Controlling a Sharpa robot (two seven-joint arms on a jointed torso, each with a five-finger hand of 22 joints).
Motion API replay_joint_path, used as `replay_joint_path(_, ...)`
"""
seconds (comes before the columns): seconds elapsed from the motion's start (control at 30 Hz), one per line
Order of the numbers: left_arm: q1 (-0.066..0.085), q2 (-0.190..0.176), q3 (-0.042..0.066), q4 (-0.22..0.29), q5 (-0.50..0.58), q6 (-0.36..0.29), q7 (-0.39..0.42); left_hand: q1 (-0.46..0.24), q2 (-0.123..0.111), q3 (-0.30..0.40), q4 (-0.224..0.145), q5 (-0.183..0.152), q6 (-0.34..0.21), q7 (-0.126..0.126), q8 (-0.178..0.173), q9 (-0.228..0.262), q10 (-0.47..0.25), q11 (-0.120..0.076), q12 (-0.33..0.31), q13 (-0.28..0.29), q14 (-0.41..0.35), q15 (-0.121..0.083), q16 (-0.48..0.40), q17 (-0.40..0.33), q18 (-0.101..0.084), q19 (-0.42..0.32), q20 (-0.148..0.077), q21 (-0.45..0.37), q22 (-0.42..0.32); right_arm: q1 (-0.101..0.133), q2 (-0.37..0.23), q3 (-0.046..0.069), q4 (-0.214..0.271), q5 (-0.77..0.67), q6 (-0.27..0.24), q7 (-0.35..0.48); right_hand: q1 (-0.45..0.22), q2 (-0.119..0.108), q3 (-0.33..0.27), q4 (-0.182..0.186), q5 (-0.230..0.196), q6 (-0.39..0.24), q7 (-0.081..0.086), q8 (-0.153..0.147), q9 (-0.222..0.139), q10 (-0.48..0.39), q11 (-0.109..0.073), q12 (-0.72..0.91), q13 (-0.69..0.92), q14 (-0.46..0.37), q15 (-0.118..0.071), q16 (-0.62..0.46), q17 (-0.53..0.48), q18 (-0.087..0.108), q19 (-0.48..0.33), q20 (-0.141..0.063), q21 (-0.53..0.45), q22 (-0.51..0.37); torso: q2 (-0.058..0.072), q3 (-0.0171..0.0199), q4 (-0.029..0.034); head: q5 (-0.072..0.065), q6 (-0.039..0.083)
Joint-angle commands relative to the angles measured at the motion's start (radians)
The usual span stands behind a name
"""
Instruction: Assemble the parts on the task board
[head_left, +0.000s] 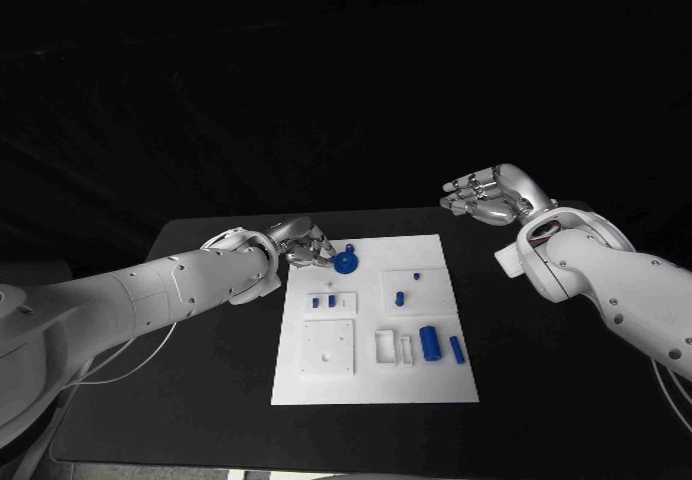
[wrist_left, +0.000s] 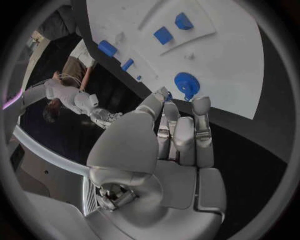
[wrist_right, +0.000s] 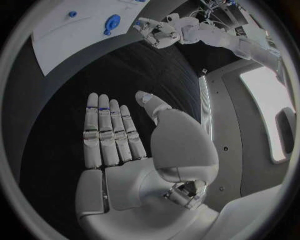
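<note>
One blue round part (head_left: 346, 264) sits at task board's (head_left: 433, 385) far edge, just beside left hand (head_left: 299, 245), on that hand's board side. Left hand fingers lie close together, holding a small blue part, tips nearly at round part. Right hand (head_left: 488, 195) spread, empty, well apart over table (head_left: 548, 400). Left is nearer, likely places the small part.

No readable text, no labels, no brands, no numbers, no signs
</note>
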Motion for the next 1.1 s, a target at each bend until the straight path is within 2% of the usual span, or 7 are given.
replay_joint_path(0.03, -0.002, 0.001, 0.0, 0.0, 0.097, 0.043, 0.051, -0.003, 0.012, -0.007, 0.001, 0.001, -0.005, 0.001, 0.0, 0.0, 0.003, 0.002, 0.002, 0.001, 0.004, -0.001, -0.005, 0.0, 0.003, 0.001, -0.004, 0.007, 0.018, -0.001, 0.001, 0.0, 0.001, -0.004, 0.004, 0.013, -0.005, -0.001, -0.007, -0.002, 0.003, 0.005, -0.002, 0.001, -0.001, 0.003, -0.002, -0.006, -0.001, 0.005, 0.003, -0.005, 0.0, -0.002, 0.004, 0.003, -0.006, -0.001, 0.0, 0.0007, -0.0007, 0.001, 0.0)
replay_joint_path(0.33, -0.016, 0.006, 0.0, -0.013, 0.115, 0.049, 0.07, -0.002, 0.014, -0.009, -0.001, 0.0, -0.006, 0.001, 0.0, 0.0, 0.003, 0.002, 0.002, 0.002, 0.004, -0.001, -0.005, 0.002, 0.003, 0.001, -0.004, 0.008, 0.018, -0.002, 0.002, 0.0, 0.001, -0.004, 0.004, 0.013, -0.005, -0.001, -0.007, -0.002, 0.003, 0.005, -0.002, 0.001, -0.001, 0.003, -0.002, -0.006, -0.001, 0.005, 0.003, -0.005, 0.0, -0.002, 0.004, 0.003, -0.006, -0.001, -0.001, 0.0018, -0.0016, -0.001, 0.0)
replay_joint_path(0.7, -0.04, 0.013, 0.0, -0.027, 0.064, 0.046, 0.087, 0.0, 0.019, -0.011, -0.007, 0.001, -0.002, 0.001, 0.0, 0.0, 0.003, 0.002, 0.001, 0.003, 0.005, -0.001, -0.004, 0.005, 0.002, 0.0, -0.005, 0.011, 0.018, -0.003, 0.0, 0.0, 0.001, -0.004, 0.004, 0.013, -0.005, -0.001, -0.007, -0.002, 0.003, 0.005, -0.002, 0.001, -0.001, 0.003, -0.002, -0.006, -0.001, 0.005, 0.003, -0.005, 0.0, -0.002, 0.004, 0.003, -0.006, -0.001, 0.0, 0.0014, -0.0002, -0.005, -0.001)
replay_joint_path(1.1, -0.055, 0.026, 0.0, -0.051, 0.018, 0.052, 0.092, 0.001, 0.023, -0.013, -0.011, 0.0, 0.0, 0.0, 0.0, 0.0, 0.004, 0.002, -0.001, 0.004, 0.005, -0.002, -0.004, 0.007, 0.002, -0.001, -0.005, 0.014, 0.018, -0.004, 0.0, 0.0, 0.001, -0.004, 0.004, 0.014, -0.004, 0.001, -0.011, -0.002, 0.005, 0.005, -0.002, 0.001, -0.001, 0.003, -0.002, -0.006, -0.001, 0.005, 0.003, -0.004, 0.0, -0.002, 0.004, 0.004, -0.006, -0.001, -0.001, 0.0014, -0.0007, -0.006, -0.002)
